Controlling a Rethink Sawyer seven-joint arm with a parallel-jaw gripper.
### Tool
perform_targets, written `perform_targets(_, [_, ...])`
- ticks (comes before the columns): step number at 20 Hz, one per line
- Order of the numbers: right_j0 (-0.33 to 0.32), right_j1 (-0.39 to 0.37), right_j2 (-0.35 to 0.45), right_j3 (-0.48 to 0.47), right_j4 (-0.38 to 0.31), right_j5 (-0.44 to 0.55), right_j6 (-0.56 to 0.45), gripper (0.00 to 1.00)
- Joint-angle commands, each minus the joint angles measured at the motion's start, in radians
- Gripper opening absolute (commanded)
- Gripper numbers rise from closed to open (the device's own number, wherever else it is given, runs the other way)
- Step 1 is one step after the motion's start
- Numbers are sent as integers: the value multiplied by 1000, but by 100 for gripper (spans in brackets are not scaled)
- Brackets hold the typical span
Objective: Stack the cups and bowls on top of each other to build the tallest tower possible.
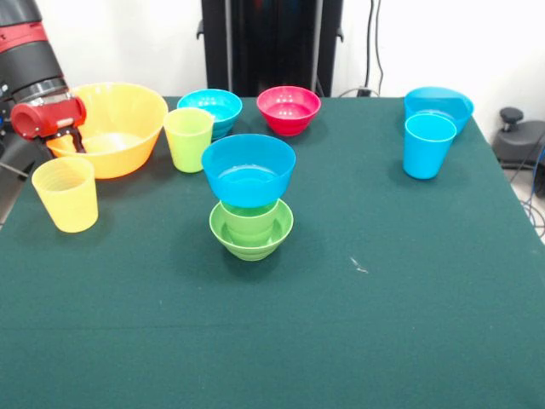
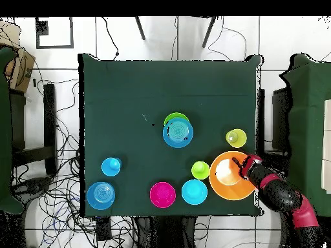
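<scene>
The tower stands mid-table: a small green bowl (image 1: 251, 241) (image 2: 173, 119) holds a green cup (image 1: 249, 218), and a blue bowl (image 1: 249, 169) (image 2: 178, 134) sits upright on top. The pale yellow cup (image 1: 65, 193) (image 2: 236, 137), the yellow-green cup (image 1: 188, 139) (image 2: 200, 170) and the sky blue cup (image 1: 427, 145) (image 2: 111, 166) stand alone. A small blue bowl (image 1: 210, 109) (image 2: 194, 192), a red bowl (image 1: 289, 109) (image 2: 162, 194) and a wider blue bowl (image 1: 438, 104) (image 2: 100, 195) are near the robot's side. My gripper (image 1: 61, 138) (image 2: 245, 168) hangs at the rim of the large yellow-orange bowl (image 1: 119, 136) (image 2: 229, 187), far from the tower.
The red and black arm (image 1: 30, 60) (image 2: 284, 200) enters from the table corner beside the big bowl. The pedestal (image 1: 271, 43) stands behind the red bowl. The green table (image 1: 341, 324) has open cloth on the side away from the robot.
</scene>
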Motion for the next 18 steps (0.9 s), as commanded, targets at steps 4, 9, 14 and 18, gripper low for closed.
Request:
perform_targets(4, [117,35,-176,-32,-75,-80,128,0])
perform_targets(9, [130,41,-185,-30,-44,-85,145,0])
perform_targets(14, [136,61,-202,3,-30,-142,198,0])
perform_targets(18, [168,21,-264,62,-13,-263,398,0])
